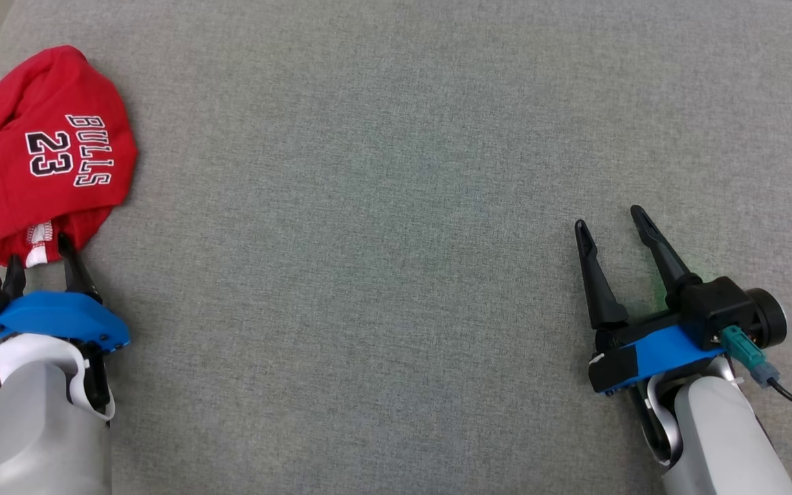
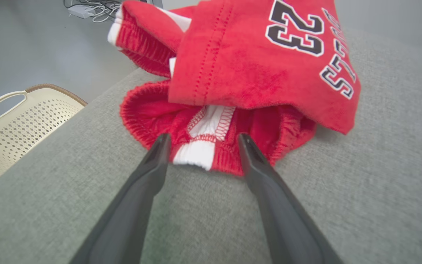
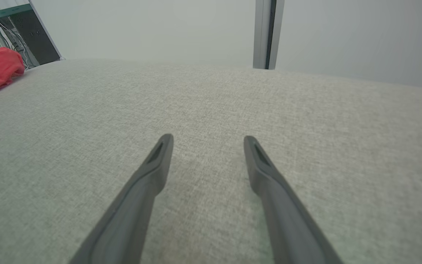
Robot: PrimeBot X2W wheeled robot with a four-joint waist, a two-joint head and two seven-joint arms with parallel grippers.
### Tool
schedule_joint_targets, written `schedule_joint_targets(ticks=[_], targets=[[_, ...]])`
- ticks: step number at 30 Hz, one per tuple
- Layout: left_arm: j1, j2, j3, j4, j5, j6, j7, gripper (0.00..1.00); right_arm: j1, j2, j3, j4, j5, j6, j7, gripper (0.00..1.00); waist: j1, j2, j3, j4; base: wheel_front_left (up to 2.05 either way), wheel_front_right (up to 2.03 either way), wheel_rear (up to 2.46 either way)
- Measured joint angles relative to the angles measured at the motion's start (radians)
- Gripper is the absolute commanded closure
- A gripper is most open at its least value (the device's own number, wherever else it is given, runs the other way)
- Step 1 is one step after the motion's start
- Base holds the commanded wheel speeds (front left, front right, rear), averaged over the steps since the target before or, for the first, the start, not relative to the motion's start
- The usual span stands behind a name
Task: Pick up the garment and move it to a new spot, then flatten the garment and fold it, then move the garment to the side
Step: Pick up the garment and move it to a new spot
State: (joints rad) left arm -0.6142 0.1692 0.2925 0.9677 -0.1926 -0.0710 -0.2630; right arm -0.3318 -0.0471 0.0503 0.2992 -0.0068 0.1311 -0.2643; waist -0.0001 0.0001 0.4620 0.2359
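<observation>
- Left gripper (image 1: 38, 253), jaws spread moderately wide and holding nothing, is poised at the near edge of the garment (image 1: 45, 151). In the left wrist view its two fingertips (image 2: 165, 141) flank the white stripe of a gathered elastic hem; whether they touch the cloth cannot be told.
- The garment lies directly ahead of this gripper, on its far side. A short push forward and a squeeze would likely take the hem, so the left arm is plainly the nearer one.
- Right gripper (image 1: 609, 218), also spread and empty, hovers low over bare fabric at the near right, well apart from the garment.
- The garment is red, shorts by the look of the waistband. It sits crumpled at the far left of the grey surface (image 1: 396, 172), close to its left edge.
- One flap is folded over the top, showing "BULLS 23" in black-and-white lettering. The ribbed hem curls out beneath it.
- Bunched as it is, the heap has no clear long axis and nothing lies flat.
- Beyond the left edge, a cream basket (image 2: 20, 124) stands on the floor below.
</observation>
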Motion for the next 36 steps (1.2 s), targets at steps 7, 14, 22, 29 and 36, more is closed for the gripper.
schedule_joint_targets(ticks=[7,14,22,29,36], targets=[[-0.046,0.0,0.013,0.068,-0.017,-0.009,0.0,1.0,-0.01,0.001,0.0,0.0,-0.01,0.0,-0.001,0.0,0.0,-0.0001,0.011,-0.007,0.0,0.0,0.0],[-0.052,0.009,0.015,0.038,-0.01,-0.019,0.0,1.0,-0.009,0.0,-0.007,0.011,0.014,0.0,0.0,0.0,0.0001,0.0,-0.021,-0.022,0.0,0.0,0.0],[-0.013,0.014,-0.008,-0.175,0.028,-0.041,0.0,1.0,0.03,-0.001,-0.003,0.018,0.069,0.0,0.0,0.0,0.0001,0.0,-0.101,-0.044,0.0,0.0,0.0],[-0.002,0.026,-0.081,-0.342,0.053,-0.053,0.0,1.0,0.059,-0.002,-0.003,0.024,0.115,0.0,0.0,0.0,0.0,0.0,-0.173,-0.085,0.0,0.0,0.0],[0.029,0.02,-0.204,-0.47,0.071,-0.058,0.0,1.0,0.095,-0.002,0.005,0.035,0.162,0.0,0.0,0.0,0.0,-0.0001,-0.232,-0.159,0.0,0.0,0.0]])
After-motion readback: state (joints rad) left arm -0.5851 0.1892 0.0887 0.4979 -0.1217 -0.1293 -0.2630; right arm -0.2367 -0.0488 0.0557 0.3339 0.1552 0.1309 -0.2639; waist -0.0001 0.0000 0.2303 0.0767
